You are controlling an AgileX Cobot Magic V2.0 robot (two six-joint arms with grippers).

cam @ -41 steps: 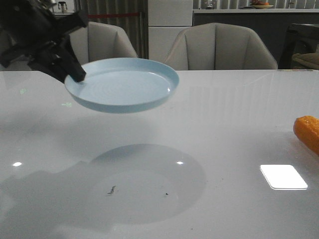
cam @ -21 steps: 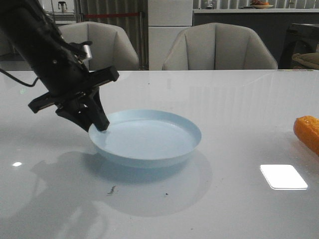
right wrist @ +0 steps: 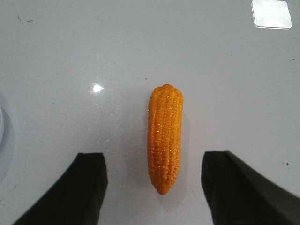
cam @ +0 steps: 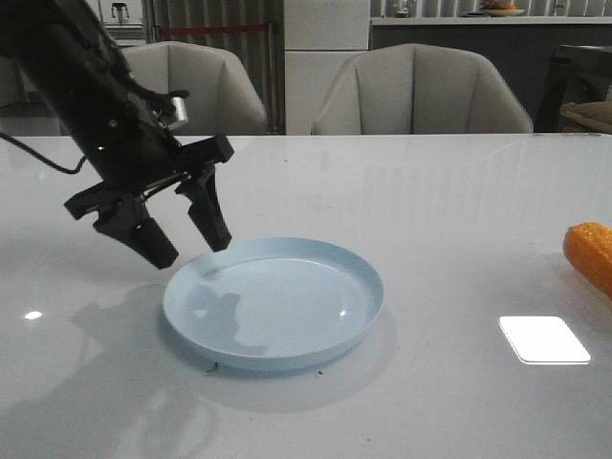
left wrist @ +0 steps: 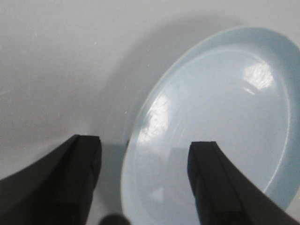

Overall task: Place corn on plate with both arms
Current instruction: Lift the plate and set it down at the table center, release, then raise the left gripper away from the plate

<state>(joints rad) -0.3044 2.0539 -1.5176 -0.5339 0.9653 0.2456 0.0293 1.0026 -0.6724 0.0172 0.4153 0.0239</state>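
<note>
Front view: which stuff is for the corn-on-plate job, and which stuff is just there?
For the job:
- plate, on the table
- corn, lying on the table, apart from the plate
- left gripper, open by the plate's rim
- right gripper, open above the corn

Just there:
- table
- two chairs behind it

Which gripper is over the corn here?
The right gripper: its open fingers flank the corn. The left gripper hangs open above the plate rim.
</note>
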